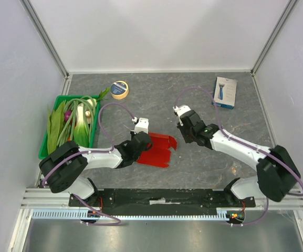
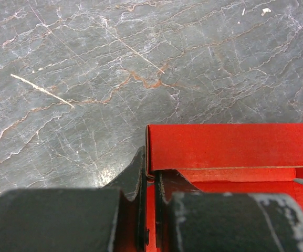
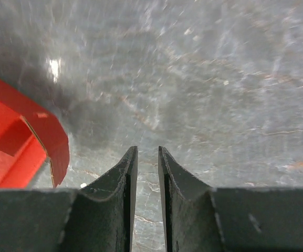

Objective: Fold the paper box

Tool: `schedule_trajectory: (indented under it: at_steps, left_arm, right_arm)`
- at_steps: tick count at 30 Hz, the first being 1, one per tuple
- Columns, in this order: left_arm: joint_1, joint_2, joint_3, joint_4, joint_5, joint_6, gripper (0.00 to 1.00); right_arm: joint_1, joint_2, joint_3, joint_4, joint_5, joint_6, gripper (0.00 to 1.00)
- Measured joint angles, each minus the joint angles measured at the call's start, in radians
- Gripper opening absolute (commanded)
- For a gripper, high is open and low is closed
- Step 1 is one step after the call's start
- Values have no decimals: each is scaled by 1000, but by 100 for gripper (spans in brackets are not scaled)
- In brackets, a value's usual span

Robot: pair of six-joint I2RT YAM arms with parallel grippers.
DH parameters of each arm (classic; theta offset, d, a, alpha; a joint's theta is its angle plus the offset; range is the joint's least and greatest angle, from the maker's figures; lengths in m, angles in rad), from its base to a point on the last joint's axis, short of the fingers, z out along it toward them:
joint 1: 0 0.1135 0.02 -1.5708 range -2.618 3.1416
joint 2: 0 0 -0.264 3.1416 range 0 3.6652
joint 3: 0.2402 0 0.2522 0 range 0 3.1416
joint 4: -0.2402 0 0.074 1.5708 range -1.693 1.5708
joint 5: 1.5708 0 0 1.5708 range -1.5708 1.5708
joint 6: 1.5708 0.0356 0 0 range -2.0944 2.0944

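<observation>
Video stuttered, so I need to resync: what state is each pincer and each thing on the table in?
paper box: partly folded, flaps up, edge pinched.
left pincer: shut on paper box.
right pincer: slightly open, empty.
tape roll: lying flat.
white box: lying flat.
green tray: holding vegetables.

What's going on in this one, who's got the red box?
The left gripper is shut on an edge of the paper box, which lies partly folded on the table between the arms. The right gripper hangs beside the box's right end, jaws slightly apart and empty, not touching it. The fold is not finished.
</observation>
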Motion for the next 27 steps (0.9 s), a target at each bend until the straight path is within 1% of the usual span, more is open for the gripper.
schedule_trajectory:
  at_steps: [2, 4, 8, 13, 16, 27]
  left_arm:
    - [2, 0, -5, 10, 2, 0, 2]
    - [2, 0, -12, 19, 2, 0, 2]
    - [2, 0, -18, 30, 6, 3, 2]
    - [3, 0, -18, 37, 6, 11, 2]
    - [3, -2, -18, 40, 11, 13, 2]
    - [8, -19, -18, 27, 34, 4, 2]
  right_arm:
    - [18, 58, -10, 0, -16, -32, 29]
    - [49, 83, -29, 11, -42, -69, 29]
    - [100, 76, -68, 86, -130, -126, 29]
    - [119, 69, -99, 174, -216, -177, 32]
    - [126, 68, -111, 209, -237, -190, 35]
    - [131, 27, -214, 393, -280, -220, 37]
